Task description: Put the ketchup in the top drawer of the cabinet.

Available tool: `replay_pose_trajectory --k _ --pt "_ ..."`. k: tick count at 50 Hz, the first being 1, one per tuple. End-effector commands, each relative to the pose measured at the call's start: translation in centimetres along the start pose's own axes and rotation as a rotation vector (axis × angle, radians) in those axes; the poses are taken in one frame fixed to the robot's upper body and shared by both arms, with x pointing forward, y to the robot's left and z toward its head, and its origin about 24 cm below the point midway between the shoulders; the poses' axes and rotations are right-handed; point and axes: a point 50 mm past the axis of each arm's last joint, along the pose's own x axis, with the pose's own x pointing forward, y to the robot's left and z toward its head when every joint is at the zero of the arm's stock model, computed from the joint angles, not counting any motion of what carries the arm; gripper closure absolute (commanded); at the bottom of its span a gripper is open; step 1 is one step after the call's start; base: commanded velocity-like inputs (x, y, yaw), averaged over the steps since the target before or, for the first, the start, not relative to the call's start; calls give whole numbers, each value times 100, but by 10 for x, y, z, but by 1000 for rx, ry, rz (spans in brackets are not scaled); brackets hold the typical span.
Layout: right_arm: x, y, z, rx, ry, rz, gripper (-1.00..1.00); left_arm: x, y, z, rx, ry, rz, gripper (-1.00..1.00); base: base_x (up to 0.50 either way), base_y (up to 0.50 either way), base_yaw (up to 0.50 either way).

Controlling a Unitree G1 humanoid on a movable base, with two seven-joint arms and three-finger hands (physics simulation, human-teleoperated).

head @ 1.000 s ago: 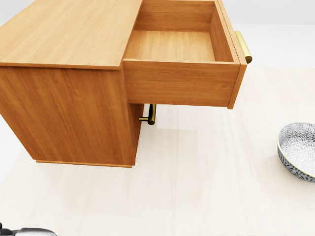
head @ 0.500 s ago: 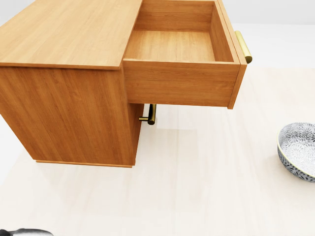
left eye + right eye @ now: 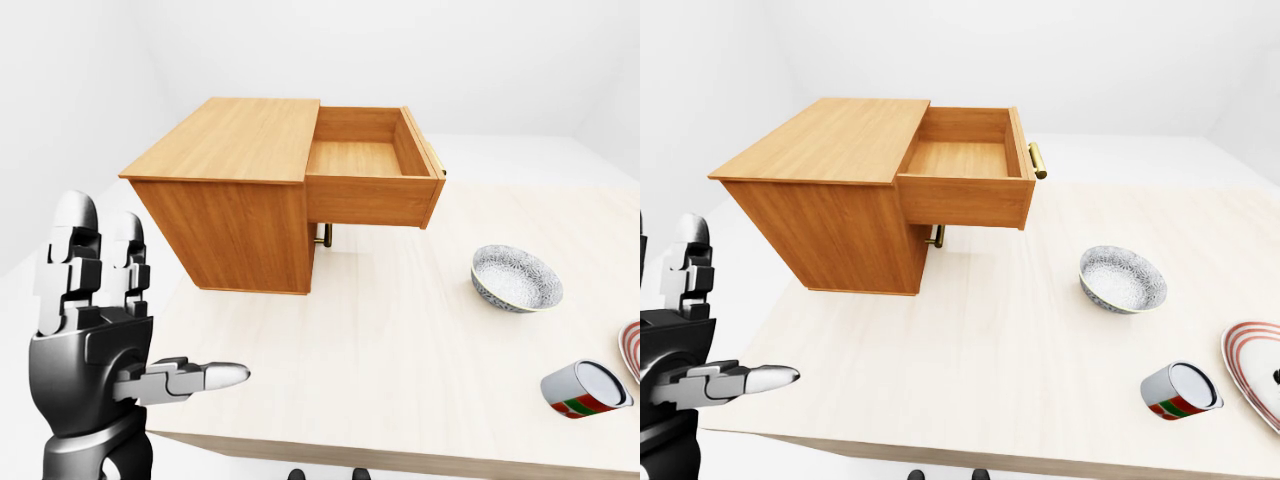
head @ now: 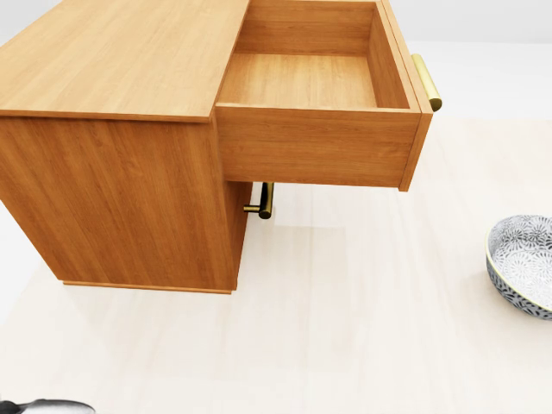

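At the lower right of the left-eye view, a mug with red, green and white bands was seen standing upright on the pale tabletop (image 3: 380,350). It was well apart from the left robot hand (image 3: 100,340), which was raised at the lower left of that view with two fingers (image 3: 75,260) upright and the third stretched sideways, spread and holding nothing. The right robot hand was not shown, so its state could not be told. Between the two, toward the upper middle, the wooden cabinet (image 3: 225,200) was set on the tabletop with its top drawer (image 3: 365,165) pulled open and bare inside. A patterned bowl (image 3: 516,279) was placed above the mug, and a striped plate (image 3: 1255,370) just to its right. Compared with the earlier head view, the cabinet, drawer and bowl were unchanged in place; only a sliver of the robot hand (image 4: 47,405) at the bottom left edge was slightly altered.
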Motion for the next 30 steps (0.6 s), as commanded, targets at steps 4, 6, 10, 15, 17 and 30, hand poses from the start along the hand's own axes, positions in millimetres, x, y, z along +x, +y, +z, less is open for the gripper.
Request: replay_pose_trajectory --k 4,6,10,15,17,30 --pt "-6 13 -33 -161 372 -72 -100 0 -1 -2 1 7 -1 -100 0 0 0" --pt "-8 15 -36 -145 392 -66 -100 0 -1 -1 2 4 0 -100 0 0 0" --pt "-13 20 -50 -104 458 -55 -100 0 -1 -3 1 14 -1 -100 0 0 0" --pt "-22 27 -66 -38 527 -31 -100 1 0 -1 2 5 1 -100 0 0 0" --pt "-25 30 -70 -12 547 -21 -100 0 -1 -2 3 8 2 -100 0 0 0" --pt "-38 53 -87 109 623 58 -100 2 0 -3 2 5 6 -100 0 0 0"
